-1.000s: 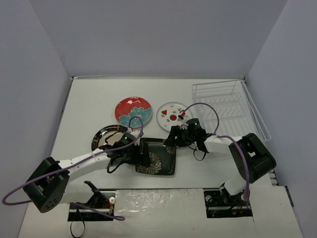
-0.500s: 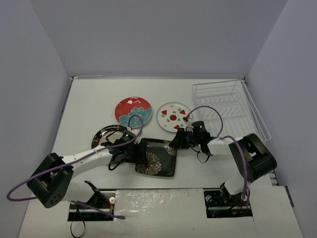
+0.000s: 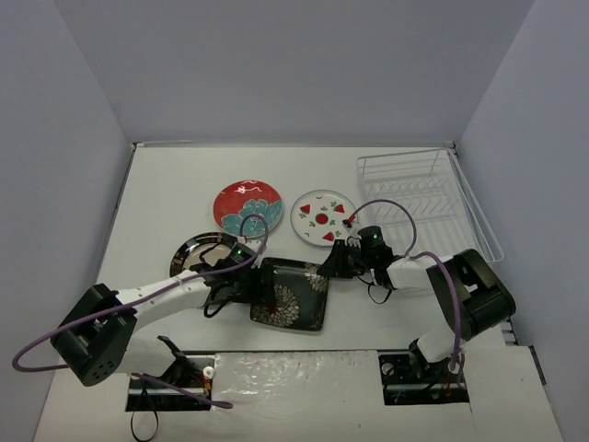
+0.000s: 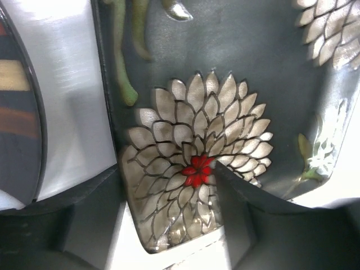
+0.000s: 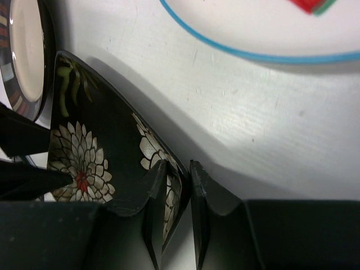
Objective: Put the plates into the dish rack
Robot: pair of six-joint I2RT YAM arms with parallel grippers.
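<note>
White tabletop carries four plates and one rack. The rack sits at the far right corner. All four plates are to its left, out on the tabletop.

The four plates, counted:
- One floral plate, red and teal, lies flat toward the back.
- One watermelon plate, white, lies flat just beside the floral plate, on its right.
- One rimmed plate, black with a beige centre, lies nearer the front left, and the left arm passes over part of it.
- One square plate, black with white flowers, lies in the middle front between the two arms, just beside the rimmed plate with a strip of bare tabletop between them.

There are two tools, and both are at the square plate. The left tool is about half spread. Its fingers straddle the white flower with the red centre, at the plate's left edge, and plate surface fills the gap between them. The right tool is nearly pressed together and pinches the plate's right rim between its two fingers. That side of the plate is tilted up off the tabletop, and a shadow lies under it.
</note>
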